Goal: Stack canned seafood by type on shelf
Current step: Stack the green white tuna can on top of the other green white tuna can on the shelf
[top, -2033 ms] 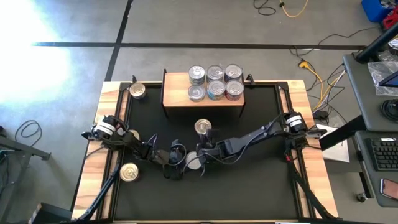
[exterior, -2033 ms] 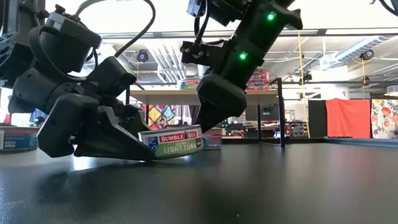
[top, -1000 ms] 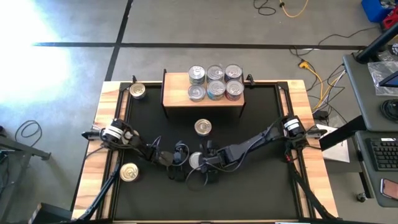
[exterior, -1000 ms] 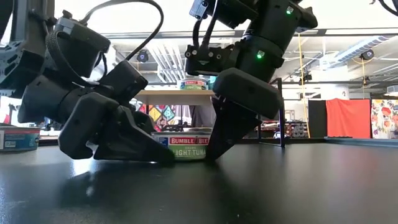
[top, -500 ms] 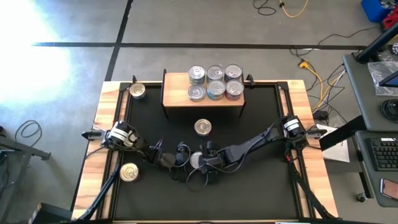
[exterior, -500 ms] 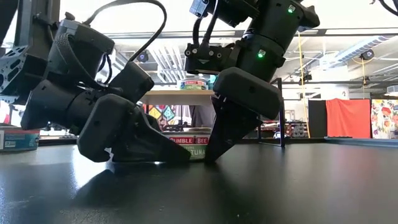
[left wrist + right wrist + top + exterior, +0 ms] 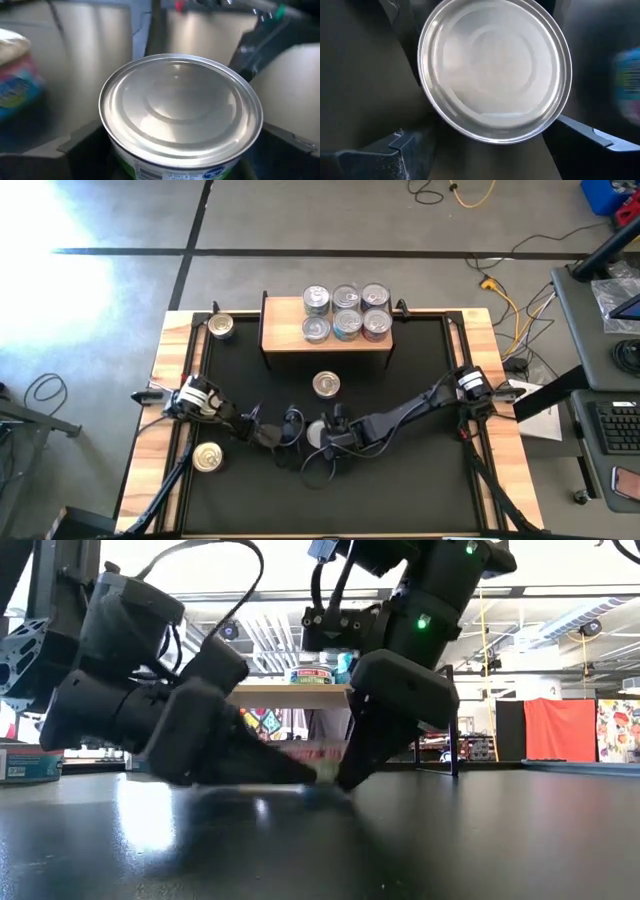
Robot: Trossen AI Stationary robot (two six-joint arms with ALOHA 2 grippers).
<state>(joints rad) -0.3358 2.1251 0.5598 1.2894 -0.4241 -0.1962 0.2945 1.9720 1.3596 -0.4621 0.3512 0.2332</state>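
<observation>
A short round can (image 7: 314,435) with a silver lid (image 7: 180,110) and a red and green label sits mid-table between both grippers. My left gripper (image 7: 300,438) reaches in from the left and is shut on it. My right gripper (image 7: 328,442) slants down from the right, open, a finger on either side of the lid (image 7: 495,70). In the low view only a red strip of the label (image 7: 322,752) shows between the two hands. The shelf (image 7: 285,330) at the far side carries several cans (image 7: 345,312) standing on their bases. My left gripper pinches the can's side wall (image 7: 117,150) between its two fingers (image 7: 80,147), one on each side. The fingers come nearly level from the table's left. The hands hide the can's base, so I cannot tell whether it rests on the table. My right gripper: whether its fingers (image 7: 412,142) touch the can's rim, I cannot tell.
One loose can (image 7: 326,385) stands on the black top just in front of the shelf. Another can (image 7: 220,327) stands at the far left corner, and a third (image 7: 207,457) by the left wooden edge. The two arms crowd each other mid-table.
My left gripper has tipped and moved in closer around the can. The can stood flat on the table a second ago. Its label now shows a little higher and blurred in the low view.
</observation>
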